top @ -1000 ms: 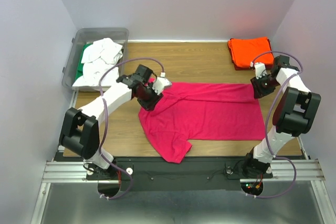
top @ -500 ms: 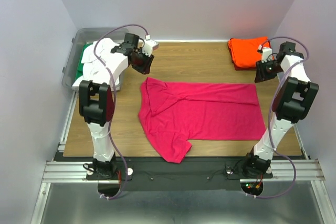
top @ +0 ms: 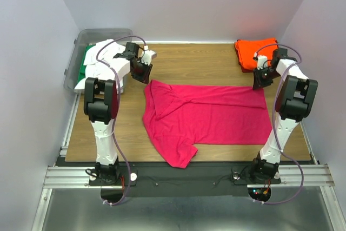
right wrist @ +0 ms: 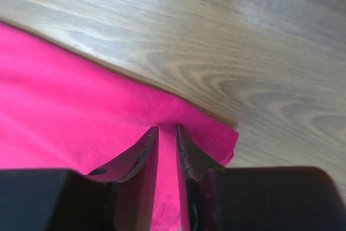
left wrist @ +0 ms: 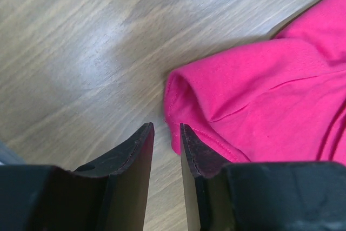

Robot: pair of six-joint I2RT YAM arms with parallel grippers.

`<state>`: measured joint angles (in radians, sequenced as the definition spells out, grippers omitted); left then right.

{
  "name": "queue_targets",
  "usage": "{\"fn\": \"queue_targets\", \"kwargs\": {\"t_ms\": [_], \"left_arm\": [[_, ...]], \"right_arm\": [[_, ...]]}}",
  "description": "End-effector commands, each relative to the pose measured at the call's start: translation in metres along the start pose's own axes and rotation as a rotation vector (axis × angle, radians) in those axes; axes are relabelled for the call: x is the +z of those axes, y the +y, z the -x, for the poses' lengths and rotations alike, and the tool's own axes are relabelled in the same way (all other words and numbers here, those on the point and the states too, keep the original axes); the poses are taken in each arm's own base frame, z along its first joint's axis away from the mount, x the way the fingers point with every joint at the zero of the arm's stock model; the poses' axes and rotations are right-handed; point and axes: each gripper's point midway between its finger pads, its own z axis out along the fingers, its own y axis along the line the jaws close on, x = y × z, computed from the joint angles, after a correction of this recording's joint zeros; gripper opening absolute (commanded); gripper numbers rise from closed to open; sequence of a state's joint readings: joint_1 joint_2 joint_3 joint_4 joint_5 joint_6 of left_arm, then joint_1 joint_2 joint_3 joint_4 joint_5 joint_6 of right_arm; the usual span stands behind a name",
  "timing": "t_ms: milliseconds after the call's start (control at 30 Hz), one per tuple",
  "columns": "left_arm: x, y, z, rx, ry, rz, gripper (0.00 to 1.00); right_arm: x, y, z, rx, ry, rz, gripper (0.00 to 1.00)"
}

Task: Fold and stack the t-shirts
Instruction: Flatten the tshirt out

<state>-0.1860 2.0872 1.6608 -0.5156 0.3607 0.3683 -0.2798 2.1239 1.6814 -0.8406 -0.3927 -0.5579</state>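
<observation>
Top external: one pink t-shirt (top: 216,114), one orange t-shirt (top: 247,51), left hand (top: 144,77), right hand (top: 259,84) (both narrow, empty).

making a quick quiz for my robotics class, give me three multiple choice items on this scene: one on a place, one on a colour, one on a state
1. Where does the folded orange shirt lie?
A. at the far right corner of the table
B. at the near left corner
C. in the middle

2. What colour is the spread shirt in the middle?
A. green
B. magenta-pink
C. white

3. How does the left gripper stand?
A. clamped on a sleeve
B. carrying a white cloth
C. jaws slightly apart, nothing between them

Answers:
1 A: the top view shows it at the far right corner, clear of the middle.
2 B: all three views show magenta-pink cloth.
3 C: the left wrist view shows bare wood in the gap, with the cloth's edge just beside the fingers.
</observation>
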Motion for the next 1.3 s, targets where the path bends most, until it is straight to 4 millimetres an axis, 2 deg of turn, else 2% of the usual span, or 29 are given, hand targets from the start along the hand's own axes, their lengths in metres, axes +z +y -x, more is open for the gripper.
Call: {"fn": "queue_targets", "kwargs": {"t_ms": [0,167,300,367,433,467,533,633,667,733,800,833,867,900,933,967,1000,1067,1100,1167,1200,1267], "left_arm": [[0.006,-0.002,-0.01,0.003,0.027,-0.006,0.38],[0.019,0.0,-0.014,-0.012,0.036,-0.011,0.34],[0.029,0.013,-0.012,-0.024,0.045,0.037,0.19],[0.03,0.019,-0.008,-0.025,0.038,0.059,0.09],[0.031,0.03,0.0,-0.033,0.03,0.103,0.04],[0.03,0.035,0.008,-0.035,0.016,0.117,0.0],[0.029,0.035,0.012,-0.038,0.015,0.113,0.0],[0.023,0.025,0.017,-0.027,0.004,0.062,0.0],[0.016,0.021,0.018,-0.028,-0.005,0.051,0.0],[0.009,0.017,0.02,-0.028,-0.021,0.041,0.01],[-0.003,0.012,0.027,-0.025,-0.052,0.039,0.05],[-0.004,0.009,0.024,-0.029,-0.051,0.033,0.06],[-0.006,0.008,0.026,-0.033,-0.063,0.031,0.07],[-0.008,0.008,0.027,-0.042,-0.068,0.032,0.08],[-0.009,0.005,0.029,-0.042,-0.073,0.023,0.08],[-0.009,0.005,0.028,-0.049,-0.071,0.021,0.09],[-0.007,0.005,0.026,-0.057,-0.066,0.018,0.1],[-0.003,0.005,0.023,-0.067,-0.057,0.013,0.1],[0.001,0.005,0.02,-0.071,-0.048,0.013,0.1],[0.003,0.006,0.017,-0.079,-0.038,0.016,0.1],[0.007,0.007,0.014,-0.081,-0.029,0.019,0.1],[0.008,0.01,0.012,-0.081,-0.027,0.039,0.07]], "right_arm": [[0.015,-0.02,-0.011,0.023,0.028,-0.079,0.24],[0.024,-0.035,-0.01,0.05,0.036,-0.136,0.21],[0.029,-0.051,-0.001,0.081,0.028,-0.193,0.21],[0.032,-0.061,0.008,0.093,0.014,-0.218,0.21],[0.038,-0.065,0.012,0.116,0.009,-0.23,0.21],[0.034,-0.068,0.025,0.121,-0.022,-0.24,0.21],[0.032,-0.061,0.039,0.111,-0.051,-0.227,0.22],[0.007,-0.023,0.072,0.043,-0.138,-0.159,0.31],[-0.013,0.004,0.09,-0.01,-0.193,-0.128,0.34],[-0.031,0.036,0.108,-0.062,-0.242,-0.099,0.38],[-0.043,0.07,0.12,-0.114,-0.273,-0.06,0.39],[-0.051,0.105,0.132,-0.171,-0.3,-0.03,0.39],[-0.052,0.12,0.133,-0.19,-0.303,-0.007,0.39],[-0.051,0.146,0.137,-0.231,-0.307,0.029,0.39],[-0.046,0.185,0.14,-0.286,-0.303,0.076,0.39],[-0.043,0.204,0.141,-0.311,-0.297,0.101,0.38],[-0.035,0.242,0.14,-0.363,-0.283,0.141,0.38],[-0.022,0.278,0.137,-0.394,-0.256,0.173,0.38],[-0.015,0.313,0.13,-0.445,-0.239,0.211,0.38],[-0.002,0.344,0.121,-0.488,-0.211,0.247,0.38],[0.003,0.373,0.11,-0.531,-0.191,0.28,0.38],[0.017,0.393,0.096,-0.568,-0.153,0.298,0.38]]}}
